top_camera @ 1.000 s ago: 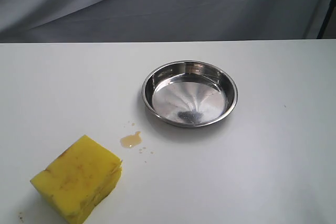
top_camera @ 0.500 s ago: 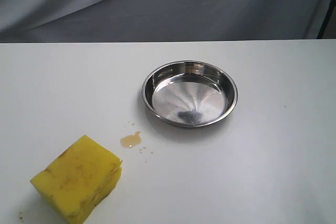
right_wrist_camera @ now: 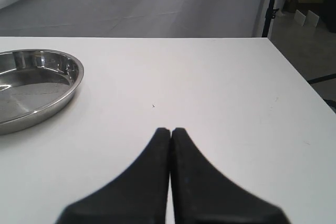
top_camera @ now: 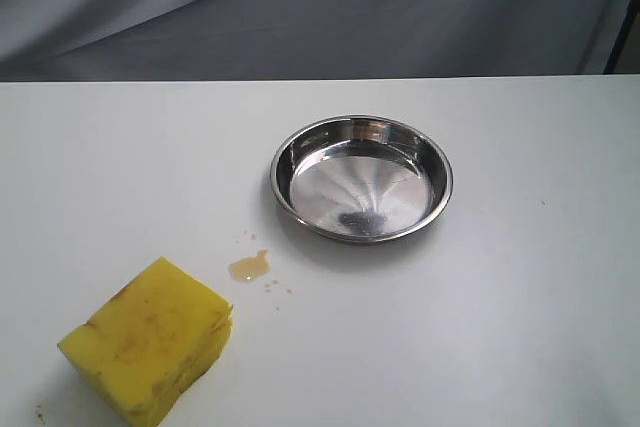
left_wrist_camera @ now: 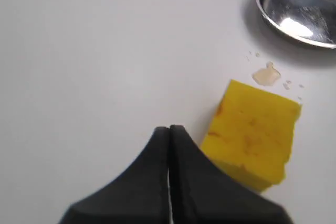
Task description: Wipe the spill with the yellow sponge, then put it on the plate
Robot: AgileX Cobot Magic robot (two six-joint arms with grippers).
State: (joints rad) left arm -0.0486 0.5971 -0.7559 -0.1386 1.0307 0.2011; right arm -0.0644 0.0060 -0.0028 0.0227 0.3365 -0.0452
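The table [top_camera: 520, 327] held the plate [top_camera: 330, 182] near its middle and the sponge [top_camera: 150, 347] at the exterior view's lower left. The left gripper [left_wrist_camera: 169, 128] and right gripper [right_wrist_camera: 170, 129] were clenched, empty. The spill [top_camera: 249, 266] lay between sponge and plate.

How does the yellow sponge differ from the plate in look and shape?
The yellow sponge is a matte, speckled foam block; the plate is round, shiny metal. The sponge stands thick and tall; the plate is shallow and empty. Both rest on the white table.
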